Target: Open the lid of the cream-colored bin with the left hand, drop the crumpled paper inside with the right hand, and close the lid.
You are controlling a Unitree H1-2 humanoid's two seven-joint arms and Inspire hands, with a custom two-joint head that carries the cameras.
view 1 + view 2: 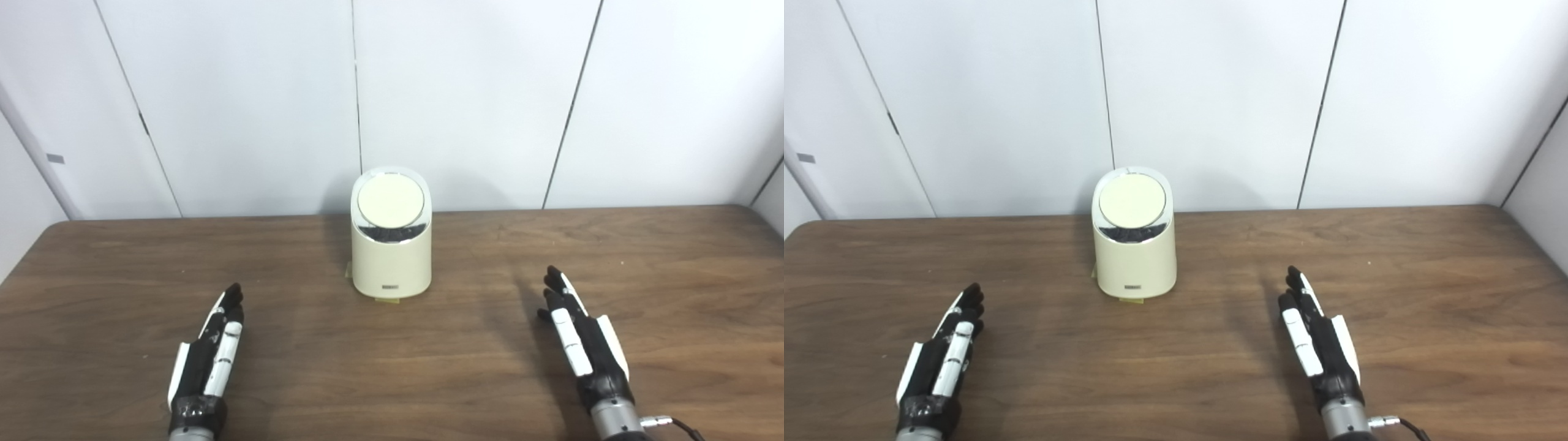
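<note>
Your left hand (205,361) lies low over the counter (122,294), well apart from the cream-colored bin (391,257) and nearer you than it is, off to the bin's left. Its fingers (228,309) are stretched out straight, close side by side, and hold nothing; they point almost straight ahead, well to the left of the bin.

The bin stands upright toward the far edge of the counter, midway between your two hands. Its round lid (390,201) sits down flat on the slanted top, so it is shut, but you are not at the very start: your right hand, closed a moment ago, is opening. Next, the left hand stays where it is while the right hand's fingers finish straightening; from here you cannot tell which way the lid works.

Your right hand (585,343) lies off to the bin's right, also nearer you and well apart from it. Its fingers (560,294) are almost extended, close together, and grip nothing.

No crumpled paper shows anywhere near the bin, on the counter or in either hand. You cannot tell from here where it is, and the right hand has nothing to drop.
</note>
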